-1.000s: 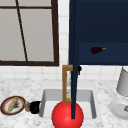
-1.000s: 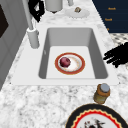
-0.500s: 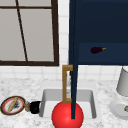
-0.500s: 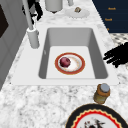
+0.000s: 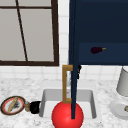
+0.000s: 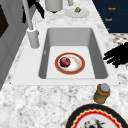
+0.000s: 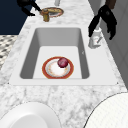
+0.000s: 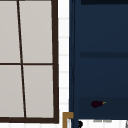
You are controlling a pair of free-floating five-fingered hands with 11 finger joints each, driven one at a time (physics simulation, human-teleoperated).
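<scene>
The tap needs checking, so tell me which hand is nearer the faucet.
Right. The right hand hangs just over the faucet, fingers drooping. The left hand is far across the sink, beside the jar.

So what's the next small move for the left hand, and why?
Probably ease the left hand a little closer to the jar. It hangs open off the counter's front edge, fingers straight and holding nothing, and the jar is the nearest thing to it. The right hand hangs by the tap.
</scene>
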